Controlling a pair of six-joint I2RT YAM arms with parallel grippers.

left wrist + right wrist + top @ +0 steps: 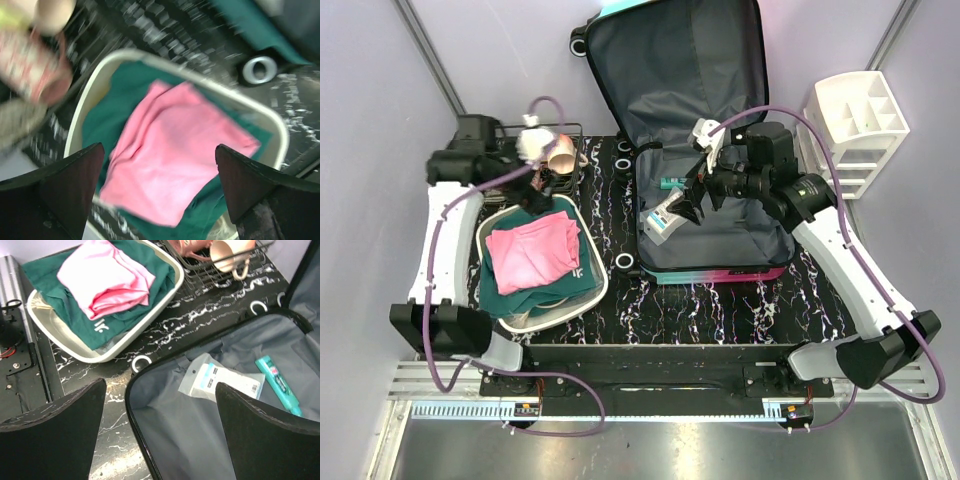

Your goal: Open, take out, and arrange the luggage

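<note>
Top external view: the luggage (670, 70) lies open at centre table, base flat and lid upright against the back wall, grey lining exposed.

Handling, judged: the hard shell is stiff, bulky and smooth, probably light with so little inside, and on wheels, so it may roll if pushed. Best hold is the base rim or lid edge. No handle shows.

Contents seen: a white packet (220, 382) and a teal tube (277, 385), apart, on the base lining. The packet looks thin and slippery and is best taken by an edge; the tube is small and may roll.

Right gripper (160, 387) hangs over the base near the packet, jaws wide, holding nothing. Left gripper (159, 155) hangs over the tub (595, 290), jaws wide, nothing between them.

The tub, left of the luggage, holds a pink cloth (532, 250) on a green cloth (520, 295).

Not determinable: the lid top is cut off, the right arm covers part of the base, anything under the cloths is hidden, and the left wrist view is blurred.
</note>
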